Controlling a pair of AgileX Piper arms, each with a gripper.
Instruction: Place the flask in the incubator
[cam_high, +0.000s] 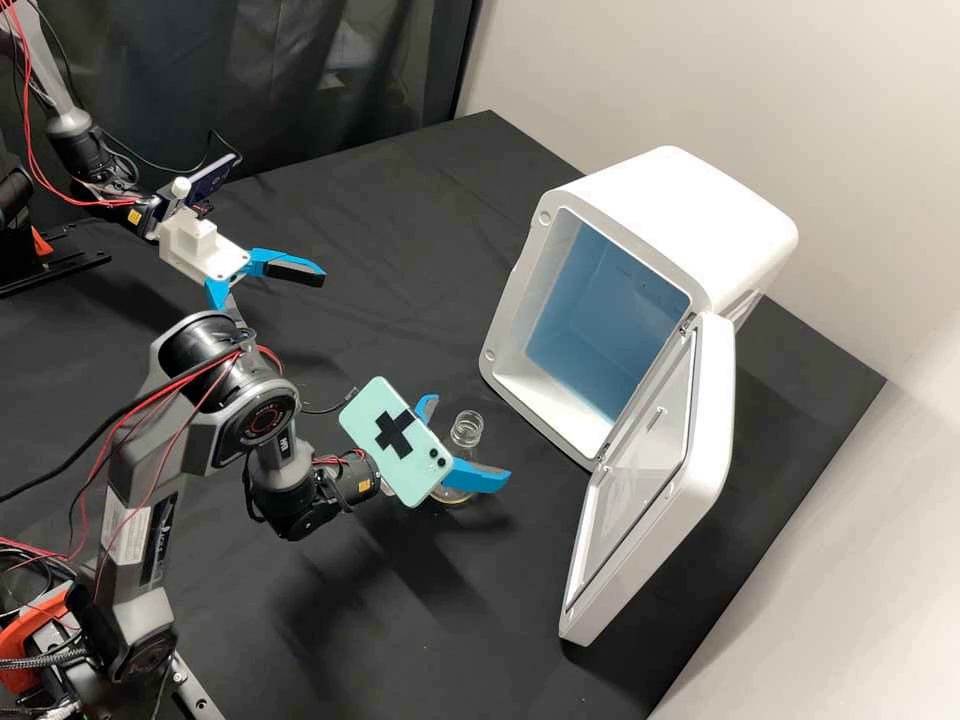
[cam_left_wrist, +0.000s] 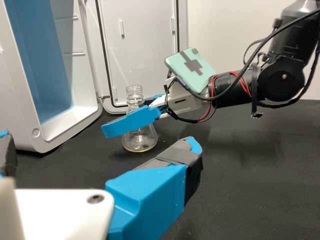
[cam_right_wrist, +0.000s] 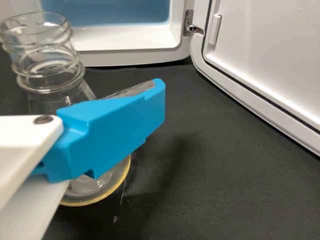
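A clear glass flask (cam_high: 465, 428) stands upright on the black bench, just in front of the open white incubator (cam_high: 680, 220). My right gripper (cam_high: 455, 445) is at the flask, open, with one blue finger on each side of its body. From the left wrist the flask (cam_left_wrist: 137, 141) shows behind the right gripper's near finger (cam_left_wrist: 130, 122). In the right wrist view the flask (cam_right_wrist: 42, 45) sits right beside one blue finger (cam_right_wrist: 110, 125). My left gripper (cam_high: 265, 288) hangs open and holds nothing, above the bench at the back left, far from the flask.
The incubator's door (cam_high: 650, 480) hangs wide open to the right of the flask, its lower edge on the bench. The blue inside (cam_high: 610, 320) faces the flask. Red cables run along the near arm (cam_high: 200, 420). Bare bench lies between the grippers.
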